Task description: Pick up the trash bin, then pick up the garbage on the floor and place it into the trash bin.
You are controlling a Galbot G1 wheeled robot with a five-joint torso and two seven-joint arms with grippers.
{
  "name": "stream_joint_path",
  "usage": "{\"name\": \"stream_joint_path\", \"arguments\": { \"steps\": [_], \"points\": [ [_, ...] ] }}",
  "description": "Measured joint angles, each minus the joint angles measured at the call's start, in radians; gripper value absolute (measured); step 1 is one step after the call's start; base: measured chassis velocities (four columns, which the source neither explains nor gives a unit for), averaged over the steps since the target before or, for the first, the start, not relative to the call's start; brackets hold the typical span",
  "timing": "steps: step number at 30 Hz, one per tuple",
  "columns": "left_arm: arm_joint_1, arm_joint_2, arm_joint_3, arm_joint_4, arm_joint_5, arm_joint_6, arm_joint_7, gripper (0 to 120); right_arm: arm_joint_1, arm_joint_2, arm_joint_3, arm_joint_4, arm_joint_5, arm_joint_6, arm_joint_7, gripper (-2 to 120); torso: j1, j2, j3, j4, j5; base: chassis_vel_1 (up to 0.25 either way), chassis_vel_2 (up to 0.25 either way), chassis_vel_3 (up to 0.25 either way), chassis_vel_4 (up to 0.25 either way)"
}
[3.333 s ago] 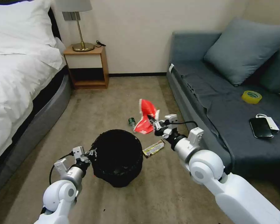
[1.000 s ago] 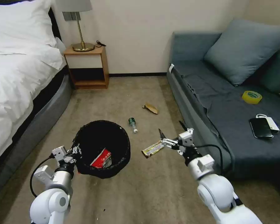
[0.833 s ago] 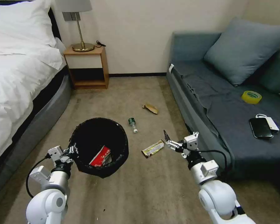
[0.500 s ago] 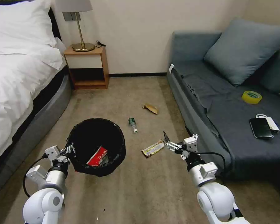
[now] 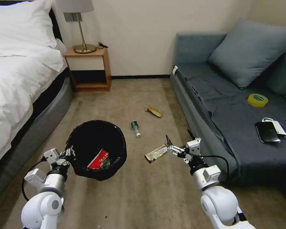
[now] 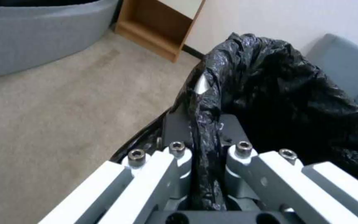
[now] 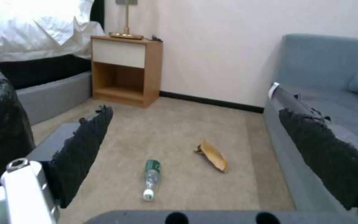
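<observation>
The left claw (image 6: 202, 146) is pinching the black-bagged rim of the trash bin (image 5: 97, 149), a grip the left wrist view is showing close up. The right claw (image 5: 178, 141) is hovering spread wide just beside the gold-brown wrapper (image 5: 156, 153) on the floor. Farther off, the bottle (image 7: 150, 179) and tan wrapper (image 7: 213, 155) are lying apart.

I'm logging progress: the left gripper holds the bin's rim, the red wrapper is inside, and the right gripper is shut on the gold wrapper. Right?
Not quite: in the head view the right gripper is open, empty, beside the gold wrapper on the floor. The left gripper grips the bin; the red wrapper is inside.
</observation>
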Motion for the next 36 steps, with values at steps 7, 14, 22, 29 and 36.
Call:
{"name": "stream_joint_path", "arguments": {
  "steps": [7,14,22,29,36],
  "points": [
    [0.0,0.0,-0.001,-0.005,-0.001,0.0,0.0,5,-0.001,-0.002,0.004,-0.008,-0.004,0.002,-0.006,100,0.0,0.0,0.0,0.0,0.0001,-0.153,0.138,0.154,-0.152],
    [0.001,-0.001,-0.002,-0.005,-0.002,0.001,-0.001,5,0.001,-0.004,0.001,-0.015,-0.004,0.002,-0.008,100,0.0,0.0,0.0,0.0,0.0,-0.115,0.111,0.114,-0.113],
    [-0.006,0.005,-0.008,-0.004,-0.012,0.002,-0.001,5,0.008,-0.005,-0.012,-0.03,-0.004,-0.001,-0.008,100,0.0,0.0,0.0,-0.0001,-0.0001,-0.131,0.128,0.118,-0.131],
    [-0.016,0.01,-0.007,0.003,-0.022,0.005,-0.002,5,0.02,-0.006,-0.026,-0.066,-0.002,-0.005,-0.006,100,0.0,0.0,0.0,0.0001,0.0,-0.162,0.162,0.155,-0.153],
    [-0.026,0.01,-0.002,0.009,-0.026,0.008,-0.002,5,0.039,-0.019,-0.05,-0.115,0.022,-0.018,-0.003,100,0.0,0.0,0.0,-0.0002,0.0,-0.132,0.106,0.114,-0.106]
  ]
}}
